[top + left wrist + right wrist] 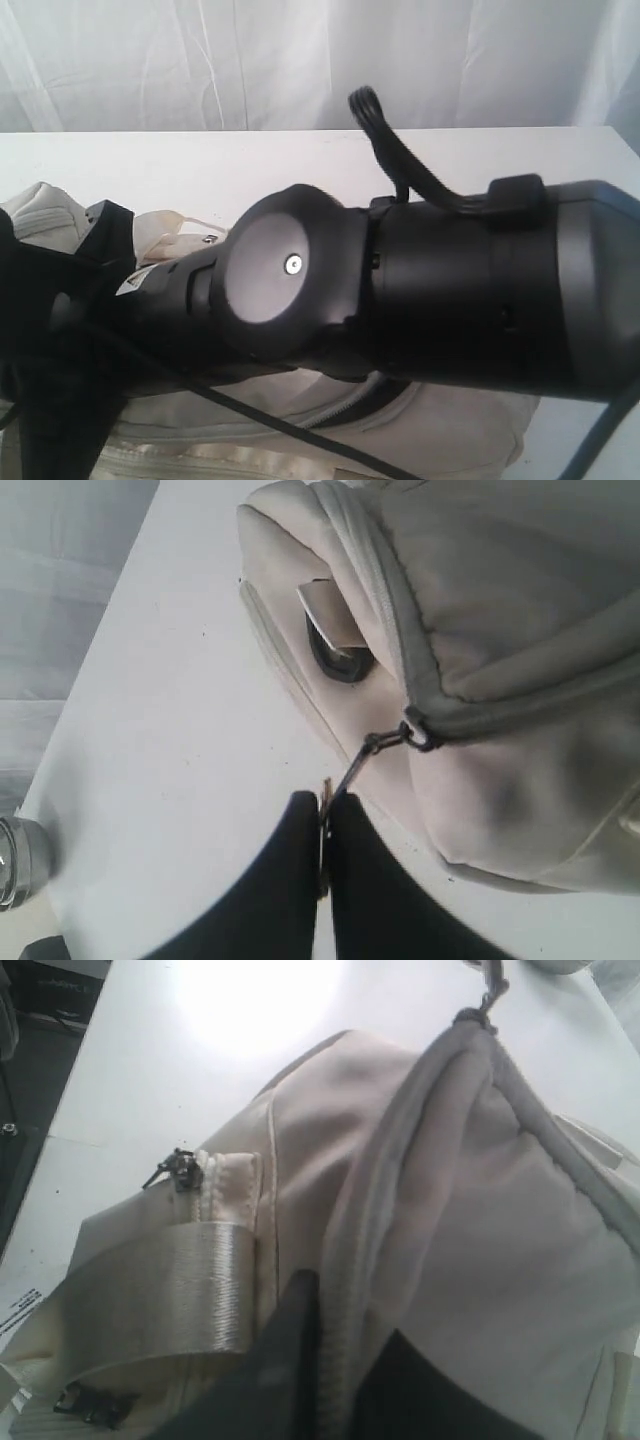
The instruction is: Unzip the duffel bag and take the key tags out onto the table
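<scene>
The cream duffel bag (500,600) lies on the white table (180,730). My left gripper (325,805) is shut on the thin metal zipper pull (352,770), which runs taut to the slider (418,735) at the end of the grey zipper track, near the black D-ring (340,660). My right gripper (345,1305) is shut on a raised fold of the duffel bag (450,1210) along its zipper track (345,1360). The zipper looks open along the stretch I see. In the exterior view the right arm (450,290) covers most of the duffel bag (420,430). The key tags are hidden.
A pale webbing strap (200,1285) and a second zipper slider (178,1170) sit on the bag's side. The table edge and a metal part (20,860) lie beyond it on the left arm's side. A white curtain (300,60) hangs behind the table.
</scene>
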`<state>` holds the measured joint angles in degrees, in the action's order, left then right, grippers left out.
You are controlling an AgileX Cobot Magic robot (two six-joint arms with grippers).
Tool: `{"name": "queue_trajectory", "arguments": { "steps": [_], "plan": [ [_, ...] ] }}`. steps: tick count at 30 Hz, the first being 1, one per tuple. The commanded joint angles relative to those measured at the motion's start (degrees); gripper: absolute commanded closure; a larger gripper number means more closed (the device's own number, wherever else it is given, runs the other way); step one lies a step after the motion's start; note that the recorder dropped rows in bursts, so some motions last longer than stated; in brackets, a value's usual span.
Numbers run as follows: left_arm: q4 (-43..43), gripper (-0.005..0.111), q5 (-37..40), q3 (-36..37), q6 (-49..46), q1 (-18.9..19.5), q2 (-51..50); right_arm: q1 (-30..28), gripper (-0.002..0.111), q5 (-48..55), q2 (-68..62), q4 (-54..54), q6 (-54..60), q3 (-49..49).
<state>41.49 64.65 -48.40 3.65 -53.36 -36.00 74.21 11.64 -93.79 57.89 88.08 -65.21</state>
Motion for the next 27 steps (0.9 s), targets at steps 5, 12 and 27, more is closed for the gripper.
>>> {"name": "queue_trajectory", "arguments": {
  "steps": [5, 12, 27],
  "plan": [
    [5.01, 0.107, 2.79, -0.38, -8.38, 0.05, 0.67, 0.01, 0.091, 0.41, 3.38, -1.05, 0.57, -0.30],
    [3.77, 0.107, 2.32, -0.38, -14.28, 0.05, 0.67, 0.01, 0.055, -6.03, 3.87, -1.05, 0.57, -0.90],
    [-3.74, 0.107, -6.60, -0.38, -25.16, 0.05, 0.67, 2.73, 0.062, -4.48, -2.85, -0.93, 0.57, -7.61]
  ]
}}
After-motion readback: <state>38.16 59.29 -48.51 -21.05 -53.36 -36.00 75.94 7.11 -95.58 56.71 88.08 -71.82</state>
